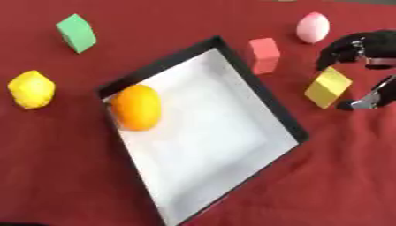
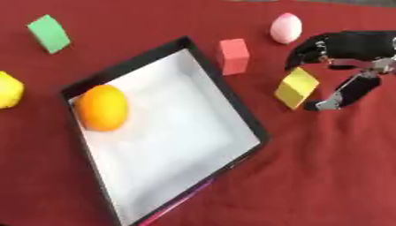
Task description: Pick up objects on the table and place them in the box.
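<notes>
Far left edge of the red-covered surface (image 1: 70,176): yellow lumpy fruit-shaped object (image 1: 32,89), lying alone.

Toward the far left corner: green block (image 1: 76,32), tilted, well apart from the rest.

Centre of the surface: shallow box (image 1: 272,106), black rim, white floor, set askew. Inside, against its left wall near the far corner: orange oval fruit (image 1: 137,107).

Just beyond the box's far right wall, outside it: pink-red block (image 1: 264,50), upright, near the rim but not in the box.

Toward the far edge, right of centre: pale pink egg-shaped object (image 1: 312,27).

Near the right edge: yellow block (image 2: 296,87), tilted on a corner, between the fingers and thumb of the right robot hand (image 2: 340,44). Black fingers (image 2: 306,50) curled above the block's upper edge, thumb (image 2: 344,95) reaching toward its lower right side; partly spread, contact with the block not discernible.
</notes>
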You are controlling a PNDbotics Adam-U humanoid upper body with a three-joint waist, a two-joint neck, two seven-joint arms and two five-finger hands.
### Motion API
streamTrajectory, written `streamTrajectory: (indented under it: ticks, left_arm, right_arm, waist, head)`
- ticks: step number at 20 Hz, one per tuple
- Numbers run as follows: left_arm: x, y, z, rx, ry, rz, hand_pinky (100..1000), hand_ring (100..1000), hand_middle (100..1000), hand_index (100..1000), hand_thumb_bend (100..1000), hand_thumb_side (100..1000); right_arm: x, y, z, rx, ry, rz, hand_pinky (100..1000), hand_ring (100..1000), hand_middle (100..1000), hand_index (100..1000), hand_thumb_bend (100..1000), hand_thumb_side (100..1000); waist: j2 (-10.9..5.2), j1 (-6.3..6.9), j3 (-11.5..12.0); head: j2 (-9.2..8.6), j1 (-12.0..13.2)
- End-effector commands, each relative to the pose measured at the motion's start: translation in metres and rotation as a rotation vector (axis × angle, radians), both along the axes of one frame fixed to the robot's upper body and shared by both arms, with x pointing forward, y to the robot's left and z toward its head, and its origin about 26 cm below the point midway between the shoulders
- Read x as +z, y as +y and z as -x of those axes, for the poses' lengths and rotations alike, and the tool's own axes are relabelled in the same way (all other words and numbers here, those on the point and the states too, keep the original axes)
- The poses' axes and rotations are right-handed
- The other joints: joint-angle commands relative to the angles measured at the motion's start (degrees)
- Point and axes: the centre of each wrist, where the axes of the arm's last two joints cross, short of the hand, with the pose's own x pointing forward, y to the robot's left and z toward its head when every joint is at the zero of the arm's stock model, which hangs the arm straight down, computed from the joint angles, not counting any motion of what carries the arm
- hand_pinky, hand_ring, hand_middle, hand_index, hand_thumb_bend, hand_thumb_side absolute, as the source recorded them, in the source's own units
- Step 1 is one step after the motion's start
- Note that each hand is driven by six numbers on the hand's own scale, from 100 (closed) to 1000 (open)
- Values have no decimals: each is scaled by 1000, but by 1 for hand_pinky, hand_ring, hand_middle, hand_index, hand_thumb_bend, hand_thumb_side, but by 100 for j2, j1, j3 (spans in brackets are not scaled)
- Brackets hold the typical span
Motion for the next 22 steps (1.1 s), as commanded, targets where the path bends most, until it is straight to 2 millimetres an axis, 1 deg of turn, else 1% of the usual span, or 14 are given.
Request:
streamTrajectory:
  ticks: [1,7,14,19,22]
  left_arm:
    - [12,3,3,-2,-34,-27,649,838,721,776,279,692]
    - [13,2,2,-6,-35,-29,649,838,716,773,275,694]
    - [14,1,2,-9,-33,-30,649,839,714,771,274,695]
    - [14,1,2,-10,-34,-31,649,839,711,770,274,694]
    - [15,1,2,-11,-35,-32,649,839,709,769,271,695]
  right_arm:
    - [15,-8,3,58,48,164,939,908,816,863,427,556]
    - [12,-9,1,50,55,157,936,897,799,842,385,538]
    - [11,-8,0,49,54,146,927,878,774,818,315,525]
    - [11,-9,-1,39,51,142,919,865,776,820,327,543]
    - [10,-10,-1,36,49,134,910,843,768,814,306,531]
  waist:
    - [-86,9,15]
    - [-71,2,36]
    - [-59,-3,46]
    - [-51,-9,56]
    - [-39,-9,63]
  head:
    - [-80,-31]
    - [-94,-40]
    - [-102,-39]
    - [-120,-37]
    - [-124,-52]
